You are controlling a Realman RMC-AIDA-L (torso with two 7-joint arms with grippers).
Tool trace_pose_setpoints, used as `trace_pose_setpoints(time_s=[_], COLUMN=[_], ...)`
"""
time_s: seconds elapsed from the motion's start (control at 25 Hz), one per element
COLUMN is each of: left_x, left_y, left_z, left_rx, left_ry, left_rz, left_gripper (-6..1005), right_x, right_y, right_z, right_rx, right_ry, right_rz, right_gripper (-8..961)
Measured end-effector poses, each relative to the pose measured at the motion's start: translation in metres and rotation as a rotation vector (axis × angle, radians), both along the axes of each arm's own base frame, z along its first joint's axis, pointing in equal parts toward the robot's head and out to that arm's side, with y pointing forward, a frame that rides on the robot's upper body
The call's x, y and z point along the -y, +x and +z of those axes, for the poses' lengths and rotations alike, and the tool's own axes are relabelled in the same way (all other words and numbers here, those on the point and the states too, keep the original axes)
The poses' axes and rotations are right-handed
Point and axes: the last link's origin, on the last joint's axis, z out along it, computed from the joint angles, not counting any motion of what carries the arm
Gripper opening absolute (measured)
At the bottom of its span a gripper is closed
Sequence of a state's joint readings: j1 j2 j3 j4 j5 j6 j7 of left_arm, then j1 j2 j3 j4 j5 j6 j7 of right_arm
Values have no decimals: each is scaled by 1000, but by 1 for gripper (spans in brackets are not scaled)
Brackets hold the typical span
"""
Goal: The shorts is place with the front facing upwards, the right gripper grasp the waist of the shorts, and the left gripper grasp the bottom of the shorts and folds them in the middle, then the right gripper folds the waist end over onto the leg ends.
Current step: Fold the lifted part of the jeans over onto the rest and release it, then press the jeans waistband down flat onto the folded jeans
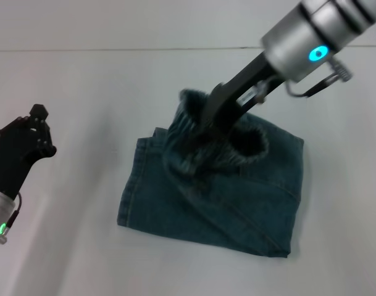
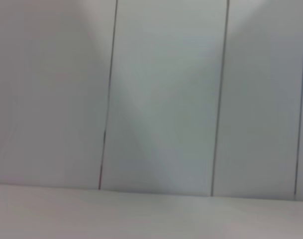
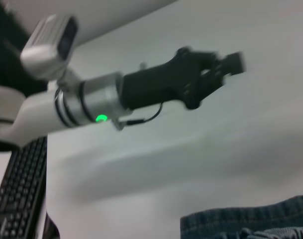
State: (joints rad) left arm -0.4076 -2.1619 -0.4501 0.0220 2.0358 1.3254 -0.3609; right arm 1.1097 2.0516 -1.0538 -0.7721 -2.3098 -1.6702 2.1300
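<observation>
Right arm reaches in from the table's far right corner, its right gripper (image 1: 203,126) angled down over the table's middle, fingers pinched on fabric. Left gripper (image 1: 33,126) held aloft near the table's left edge, apart, holding nothing.

Dark blue denim shorts (image 1: 237,203) — white table (image 1: 83,92) — black keyboard (image 3: 17,194)

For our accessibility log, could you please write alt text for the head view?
The right gripper pinches the lifted waist of dark blue denim shorts, already folded on a white table. The left gripper hangs apart at the table's left.
</observation>
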Motion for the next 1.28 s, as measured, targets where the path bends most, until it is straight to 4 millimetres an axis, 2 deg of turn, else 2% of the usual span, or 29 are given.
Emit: trace_pose_setpoints(time_s=[0.16,0.36,0.6,0.92,1.12,1.28], left_x=[3,4,4,4,4,8], left_y=[-6,-8,-9,-10,-10,-5], left_z=[4,4,3,2,4,13], left_rx=[2,4,1,1,33,104], left_ry=[18,24,15,11,6,-53], left_rz=[26,36,46,51,45,-44], left_gripper=[1,1,0,1,1,2], right_x=[7,10,9,17,19,19], right_y=[-7,-9,-12,-9,6,25], right_z=[-25,-36,-33,-21,-13,-4], right_rx=[51,59,18,45,57,18], right_ry=[-29,-45,-43,-100,-88,-40], right_rz=[40,53,58,69,55,19], right_gripper=[120,126,354,570,806,900])
